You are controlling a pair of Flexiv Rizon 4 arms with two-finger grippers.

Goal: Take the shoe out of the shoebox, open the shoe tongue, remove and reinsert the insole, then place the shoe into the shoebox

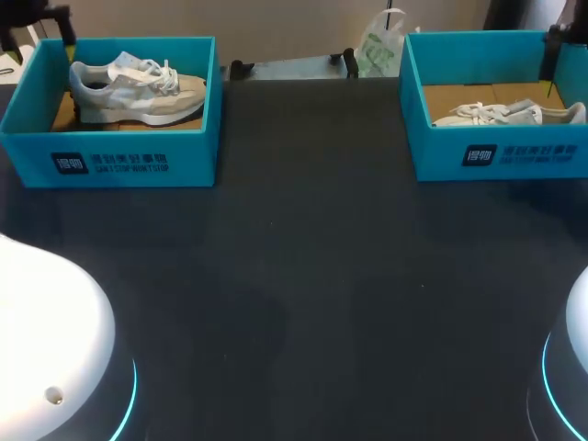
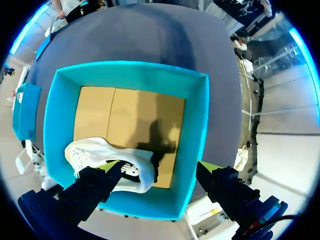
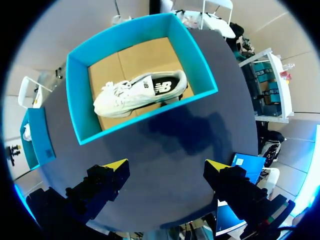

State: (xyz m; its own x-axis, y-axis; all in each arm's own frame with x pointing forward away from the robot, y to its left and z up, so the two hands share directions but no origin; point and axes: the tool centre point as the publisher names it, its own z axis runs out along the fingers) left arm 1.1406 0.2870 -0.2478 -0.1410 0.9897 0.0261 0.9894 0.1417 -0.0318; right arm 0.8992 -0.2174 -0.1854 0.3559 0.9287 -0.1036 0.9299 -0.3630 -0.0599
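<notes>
Two teal shoeboxes stand at the table's far side. The left shoebox point(image 1: 110, 156) holds a grey-and-white shoe point(image 1: 138, 87); the right shoebox point(image 1: 496, 152) holds a white shoe point(image 1: 510, 113). My left gripper point(image 1: 41, 41) hangs open above the left shoebox point(image 2: 195, 130); in the left wrist view its fingers straddle the box's right-hand wall, one fingertip over the shoe point(image 2: 112, 160). My right gripper point(image 1: 554, 73) hovers open over the right box's outer end. In the right wrist view that gripper point(image 3: 167, 166) is over bare table, the shoebox point(image 3: 80, 115) and shoe point(image 3: 140, 92) ahead of it.
Dark tabletop point(image 1: 303, 276) stretches between and in front of the boxes. The arms' white bases sit at the near left point(image 1: 46, 349) and near right point(image 1: 574, 340). A white-and-green plastic bag point(image 1: 378, 48) lies at the far edge between the boxes.
</notes>
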